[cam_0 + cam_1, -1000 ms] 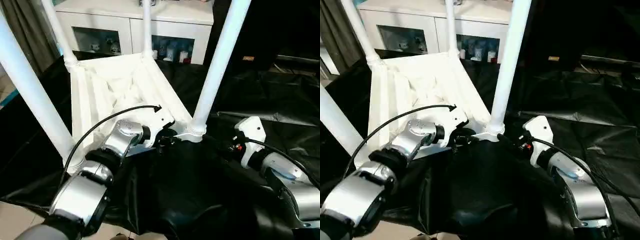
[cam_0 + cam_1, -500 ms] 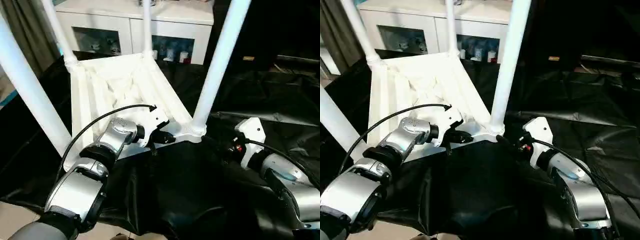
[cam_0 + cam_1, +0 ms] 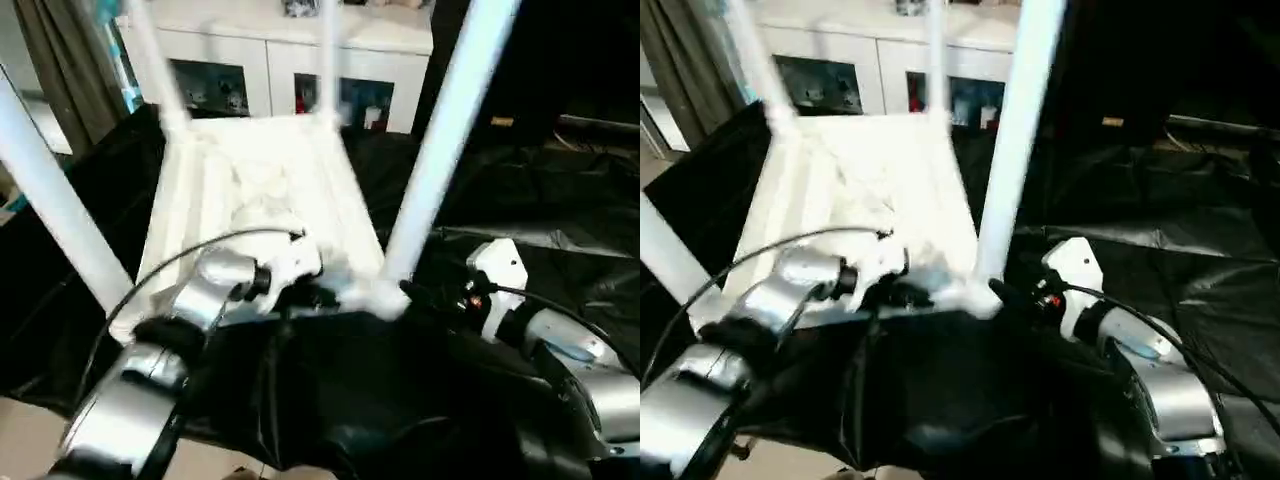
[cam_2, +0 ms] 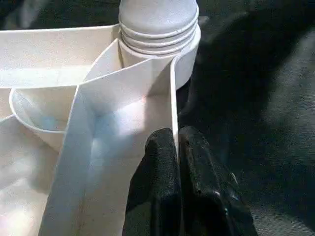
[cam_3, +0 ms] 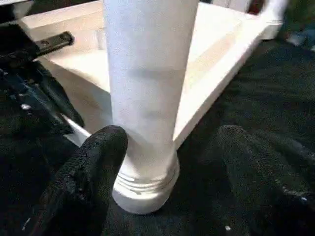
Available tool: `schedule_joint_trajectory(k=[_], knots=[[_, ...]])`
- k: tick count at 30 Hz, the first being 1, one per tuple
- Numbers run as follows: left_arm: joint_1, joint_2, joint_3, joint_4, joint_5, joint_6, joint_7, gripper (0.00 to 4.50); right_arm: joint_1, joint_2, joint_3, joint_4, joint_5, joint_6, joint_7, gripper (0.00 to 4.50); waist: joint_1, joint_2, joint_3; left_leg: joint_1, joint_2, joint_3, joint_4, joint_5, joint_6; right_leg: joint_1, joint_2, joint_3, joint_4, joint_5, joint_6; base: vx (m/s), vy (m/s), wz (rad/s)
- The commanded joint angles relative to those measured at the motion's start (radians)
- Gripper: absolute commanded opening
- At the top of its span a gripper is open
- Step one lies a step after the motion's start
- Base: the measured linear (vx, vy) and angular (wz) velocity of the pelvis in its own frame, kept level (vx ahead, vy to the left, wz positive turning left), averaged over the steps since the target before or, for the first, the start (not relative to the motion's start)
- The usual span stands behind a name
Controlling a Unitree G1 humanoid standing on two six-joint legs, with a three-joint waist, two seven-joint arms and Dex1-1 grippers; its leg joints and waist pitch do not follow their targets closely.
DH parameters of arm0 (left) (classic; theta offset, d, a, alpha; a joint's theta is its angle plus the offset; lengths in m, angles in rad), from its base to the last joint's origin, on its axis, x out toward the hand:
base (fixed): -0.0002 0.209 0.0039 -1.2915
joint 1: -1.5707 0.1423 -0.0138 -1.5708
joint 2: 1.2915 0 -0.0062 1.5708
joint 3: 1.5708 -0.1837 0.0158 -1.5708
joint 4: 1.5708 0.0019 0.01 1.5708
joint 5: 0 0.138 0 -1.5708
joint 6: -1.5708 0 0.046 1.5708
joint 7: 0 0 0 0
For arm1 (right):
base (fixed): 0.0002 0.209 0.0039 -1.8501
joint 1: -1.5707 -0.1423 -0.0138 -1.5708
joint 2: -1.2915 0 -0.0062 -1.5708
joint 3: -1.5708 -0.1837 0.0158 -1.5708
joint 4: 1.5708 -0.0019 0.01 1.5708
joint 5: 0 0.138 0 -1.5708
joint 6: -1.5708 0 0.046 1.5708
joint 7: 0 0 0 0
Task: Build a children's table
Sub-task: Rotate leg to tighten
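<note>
Ahead of me stands a white cabinet (image 3: 290,45) with glass-fronted shelves holding small objects too blurred to name. A grey-brown curtain (image 3: 75,70) hangs at its left side. Black sheeting (image 3: 540,200) lies wrinkled over the ground before me, and pale floor (image 3: 30,450) shows at its near left corner

The left gripper (image 4: 177,147) pinches its two black fingers together, silver forearm reaching forward. The right gripper (image 5: 172,162) holds its black fingers spread wide apart.
</note>
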Motion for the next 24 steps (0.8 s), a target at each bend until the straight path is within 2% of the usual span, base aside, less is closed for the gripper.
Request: schedule_joint_trajectory(k=[1,2,5,6,10,12,13,16,17,19,24], knots=[[0.028,-0.019,-0.041,0.000,-0.007,0.011,-0.036,0.03,0.002,-0.015,0.008,0.010,0.010,-0.020,0.031,3.53,-0.002,-0.007,-0.054,0.019,0.038,-0.024,-0.081,-0.376,0.010,0.032,-0.057,0.038,-0.093,-0.418,-0.176,0.000,0.000,0.00],[0.033,-0.020,-0.039,-0.008,-0.009,0.015,-0.032,0.00,0.001,-0.021,0.017,0.022,0.007,-0.028,0.048,3.69,-0.001,-0.003,-0.055,0.020,0.039,-0.024,-0.081,-0.379,0.008,0.031,-0.058,0.039,-0.093,-0.419,-0.175,0.000,0.000,0.00],[0.048,-0.020,-0.040,-0.036,-0.012,0.028,-0.032,0.00,-0.010,-0.030,0.040,0.052,-0.004,-0.049,0.078,3.73,-0.003,-0.006,-0.056,0.019,0.040,-0.025,-0.081,-0.375,0.009,0.032,-0.057,0.038,-0.092,-0.404,-0.181,0.000,0.000,0.00],[0.055,-0.019,-0.039,-0.052,-0.009,0.036,-0.026,0.00,-0.019,-0.030,0.053,0.066,-0.020,-0.062,0.077,4.09,-0.002,-0.007,-0.056,0.017,0.040,-0.025,-0.081,-0.365,0.012,0.032,-0.057,0.038,-0.090,-0.389,-0.187,0.000,0.000,0.00],[0.065,-0.017,-0.037,-0.074,0.001,0.043,-0.012,0.00,-0.061,-0.015,0.086,0.116,-0.060,-0.091,0.072,4.14,-0.004,-0.013,-0.058,0.015,0.039,-0.022,-0.080,-0.339,0.019,0.033,-0.055,0.039,-0.086,-0.369,-0.194,0.000,0.000,0.00],[0.061,-0.016,-0.036,-0.072,0.001,0.046,-0.010,0.00,-0.086,-0.005,0.091,0.155,-0.072,-0.101,0.067,4.14,-0.002,-0.011,-0.057,0.017,0.039,-0.022,-0.078,-0.337,0.021,0.031,-0.056,0.039,-0.086,-0.377,-0.193,0.000,0.000,0.00],[0.060,-0.015,-0.034,-0.072,0.002,0.045,-0.007,0.00,-0.101,0.003,0.092,0.179,-0.073,-0.103,0.064,4.14,-0.002,-0.018,-0.058,0.015,0.039,-0.022,-0.079,-0.330,0.021,0.032,-0.057,0.038,-0.084,-0.374,-0.195,0.000,0.000,0.00],[0.062,-0.009,-0.031,-0.083,0.002,0.052,-0.005,0.00,-0.128,0.017,0.099,0.222,-0.070,-0.115,0.065,4.14,0.000,-0.014,-0.058,0.017,0.040,-0.021,-0.079,-0.327,0.020,0.031,-0.057,0.040,-0.084,-0.365,-0.199,0.000,0.000,0.00],[0.065,-0.007,-0.031,-0.088,0.002,0.056,-0.005,0.00,-0.133,0.020,0.101,0.232,-0.070,-0.118,0.067,3.97,0.001,-0.014,-0.059,0.017,0.040,-0.021,-0.078,-0.321,0.021,0.032,-0.057,0.040,-0.082,-0.354,-0.200,0.000,0.000,0.00],[0.070,-0.002,-0.031,-0.100,0.002,0.062,-0.006,0.00,-0.140,0.022,0.114,0.247,-0.072,-0.122,0.077,3.97,0.004,-0.013,-0.060,0.015,0.040,-0.020,-0.078,-0.307,0.024,0.034,-0.057,0.040,-0.078,-0.320,-0.209,0.000,0.000,0.00],[0.069,0.001,-0.031,-0.102,0.002,0.067,-0.008,0.00,-0.152,0.031,0.126,0.291,-0.082,-0.149,0.098,3.37,0.006,-0.011,-0.060,0.016,0.040,-0.020,-0.079,-0.311,0.023,0.035,-0.057,0.039,-0.080,-0.332,-0.206,0.000,0.000,0.00]])
